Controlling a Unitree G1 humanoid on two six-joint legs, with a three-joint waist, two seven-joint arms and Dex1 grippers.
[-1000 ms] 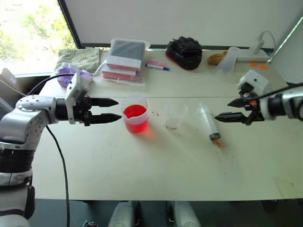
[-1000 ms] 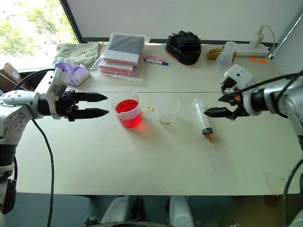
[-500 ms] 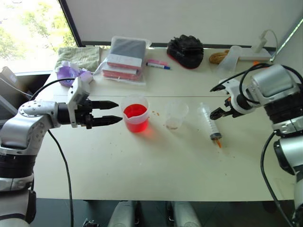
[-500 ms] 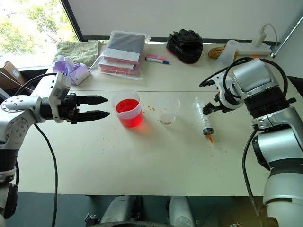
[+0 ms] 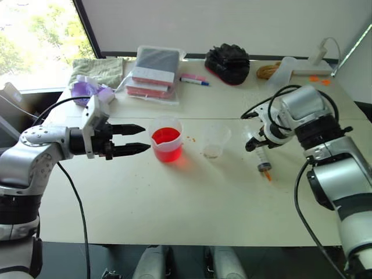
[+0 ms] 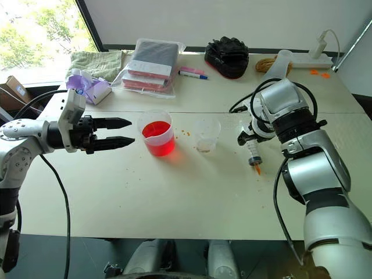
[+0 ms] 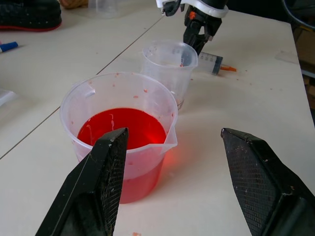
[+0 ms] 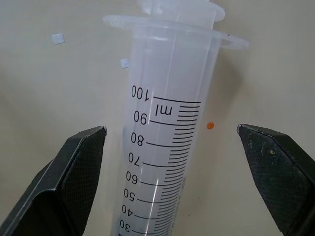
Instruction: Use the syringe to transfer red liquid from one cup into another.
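The large clear plastic syringe (image 6: 251, 148) with a printed scale and a small orange tip lies flat on the cream table (image 6: 174, 197), to the right of both cups. Its long axis runs roughly away from the robot, the orange tip toward the near edge and the flanged plunger end toward the far side.

The right gripper (image 8: 172, 172) points steeply down over the barrel, its two black fingers (image 8: 74, 172) spread wide on either side of it with a gap at each side, so nothing is grasped. Just left of the syringe stands the smaller plain clear cup (image 6: 206, 135), nearly empty. Left of that, close by but apart, is the wider clear spouted cup (image 6: 157, 132), about half to two-thirds full of bright red liquid (image 7: 123, 130). The left gripper (image 5: 131, 138) hovers level just left of the spouted cup, pointing at it, fingers parted and empty. Small orange specks dot the table between the cups.

Along the far side lie a green cloth (image 5: 96, 72), a bagged stack of flat packs (image 5: 152, 72), a blue marker (image 5: 193, 82) and a black bundle (image 5: 228, 63). Nothing lies between the right gripper and the syringe.

A second ago the right gripper reached in level from the right, well beside the syringe; it has since swung over and down onto it. The left gripper, syringe and cups are as before.
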